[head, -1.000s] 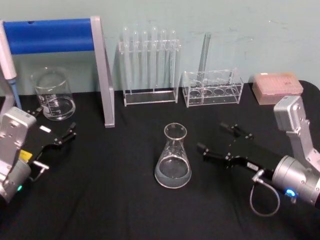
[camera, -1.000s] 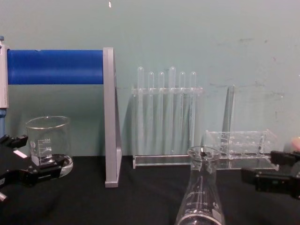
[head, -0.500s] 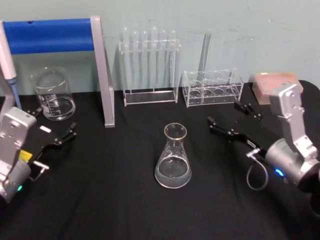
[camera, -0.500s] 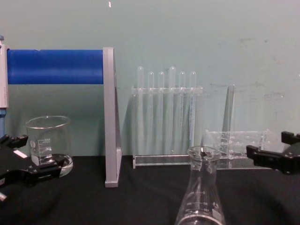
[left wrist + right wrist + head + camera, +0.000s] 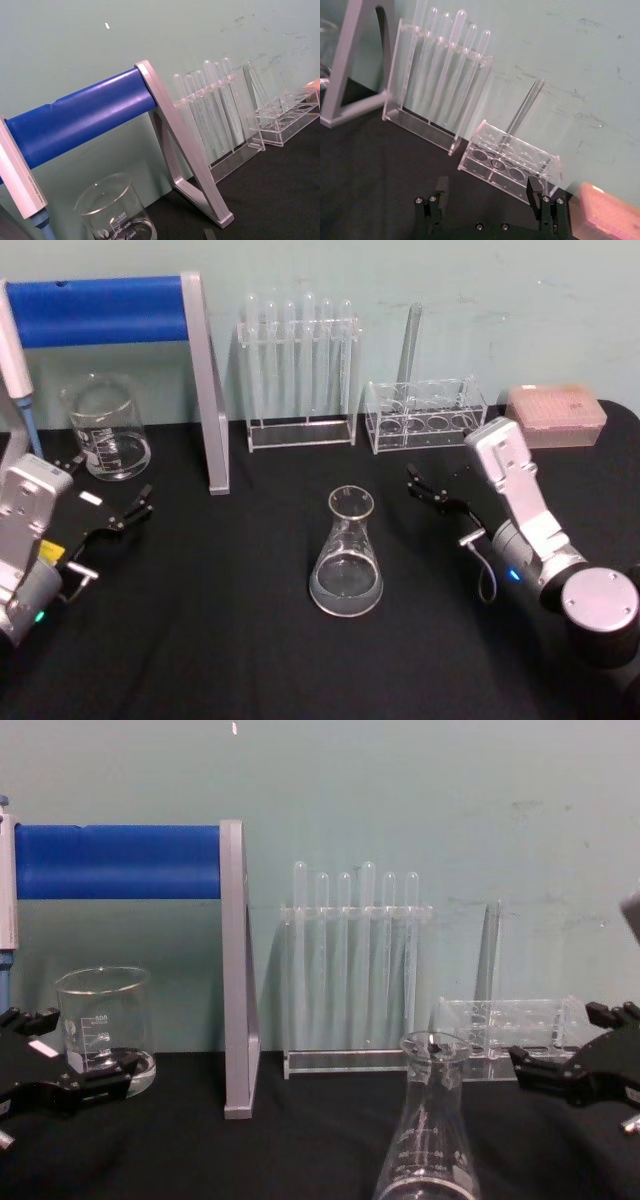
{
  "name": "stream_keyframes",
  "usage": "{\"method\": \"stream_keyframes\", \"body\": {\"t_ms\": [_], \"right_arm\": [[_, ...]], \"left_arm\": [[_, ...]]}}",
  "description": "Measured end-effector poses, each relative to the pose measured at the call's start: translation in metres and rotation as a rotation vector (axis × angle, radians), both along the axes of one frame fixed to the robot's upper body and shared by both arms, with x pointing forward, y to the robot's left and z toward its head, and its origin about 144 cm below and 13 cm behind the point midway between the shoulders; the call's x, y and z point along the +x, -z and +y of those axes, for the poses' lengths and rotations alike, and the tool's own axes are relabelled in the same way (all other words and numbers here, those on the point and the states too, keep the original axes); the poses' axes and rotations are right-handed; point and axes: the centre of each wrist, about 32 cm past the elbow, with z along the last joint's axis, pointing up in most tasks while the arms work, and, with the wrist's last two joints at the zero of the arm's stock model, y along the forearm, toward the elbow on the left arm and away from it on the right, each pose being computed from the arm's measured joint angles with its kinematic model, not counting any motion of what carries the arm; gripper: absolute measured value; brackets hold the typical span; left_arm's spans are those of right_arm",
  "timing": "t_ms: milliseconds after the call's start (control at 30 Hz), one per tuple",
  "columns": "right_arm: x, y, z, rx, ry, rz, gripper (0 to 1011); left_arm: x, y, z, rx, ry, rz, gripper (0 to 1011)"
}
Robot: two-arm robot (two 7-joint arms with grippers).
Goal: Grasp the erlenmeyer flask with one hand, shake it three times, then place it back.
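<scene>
The erlenmeyer flask (image 5: 346, 558) is clear glass with a little liquid in its base. It stands upright in the middle of the black table, and its neck shows low in the chest view (image 5: 430, 1120). My right gripper (image 5: 441, 483) hovers open to the flask's right, apart from it, with nothing between its fingers (image 5: 440, 190). In the chest view it (image 5: 566, 1045) sits in front of the low rack. My left gripper (image 5: 104, 486) rests open at the table's left, next to the beaker, and the chest view shows it (image 5: 62, 1050) low at the left edge.
A glass beaker (image 5: 105, 430) stands back left beside a grey stand with a blue bar (image 5: 100, 310). A rack of test tubes (image 5: 300, 370) and a low rack with one tube (image 5: 425, 418) line the back. A pink box (image 5: 555, 412) sits far right.
My right arm swung in; its gripper moved away from me and slightly left, toward the racks, staying open. The flask and the left arm have not moved.
</scene>
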Motion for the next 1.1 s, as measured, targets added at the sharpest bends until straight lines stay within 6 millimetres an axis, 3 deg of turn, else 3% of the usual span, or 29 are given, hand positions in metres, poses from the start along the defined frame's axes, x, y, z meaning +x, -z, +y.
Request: {"method": "stream_keyframes", "body": {"t_ms": [233, 1100], "right_arm": [[0.0017, 0.0046, 0.0021, -0.067, 0.017, -0.026, 1000], [0.0018, 0.0043, 0.0022, -0.062, 0.015, -0.024, 1000]], "left_arm": [[0.0000, 0.0000, 0.0000, 0.000, 0.000, 0.000, 1001], [0.0000, 0.0000, 0.0000, 0.000, 0.000, 0.000, 1001]]}}
